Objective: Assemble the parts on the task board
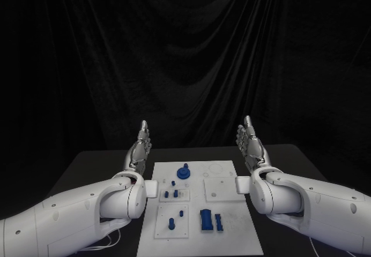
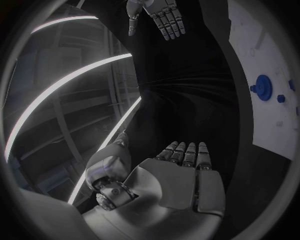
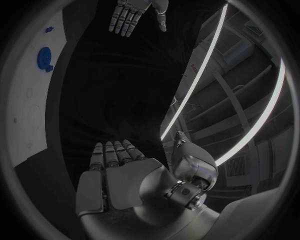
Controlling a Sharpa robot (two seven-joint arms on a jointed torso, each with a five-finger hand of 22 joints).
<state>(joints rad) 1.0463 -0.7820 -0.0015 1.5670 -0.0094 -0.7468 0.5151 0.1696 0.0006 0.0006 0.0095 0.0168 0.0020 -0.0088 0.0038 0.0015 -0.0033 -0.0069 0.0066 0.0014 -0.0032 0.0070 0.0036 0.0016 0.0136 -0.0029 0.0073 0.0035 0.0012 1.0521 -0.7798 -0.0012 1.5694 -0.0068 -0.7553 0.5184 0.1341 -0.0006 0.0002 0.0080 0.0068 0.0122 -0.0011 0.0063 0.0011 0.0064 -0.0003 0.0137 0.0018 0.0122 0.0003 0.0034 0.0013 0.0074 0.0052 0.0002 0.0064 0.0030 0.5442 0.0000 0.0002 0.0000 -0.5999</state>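
Note:
The white task board [image 1: 224,225] lies in the middle of the black table. On it sit a round blue part [image 1: 184,172] near the far end, several small blue pegs [image 1: 175,193] in the middle, and a larger blue block [image 1: 206,219] with a slim piece [image 1: 219,222] beside it near me. My left hand [image 1: 140,147] is raised beside the board's far left corner, fingers straight and together, holding nothing. My right hand [image 1: 251,144] stands the same way off the far right corner. The left wrist view shows the round blue part [image 2: 262,87] on the board [image 2: 262,45] and my right hand [image 2: 159,15] opposite my left hand [image 2: 181,175]. The right wrist view shows my right hand [image 3: 119,175], my left hand [image 3: 131,14] and the round part [image 3: 44,57].
The black table [image 1: 93,166] extends on both sides of the board, with a black curtain behind. White square sub-plates [image 1: 222,188] sit on the board. A thin cable [image 1: 108,243] trails by my left arm.

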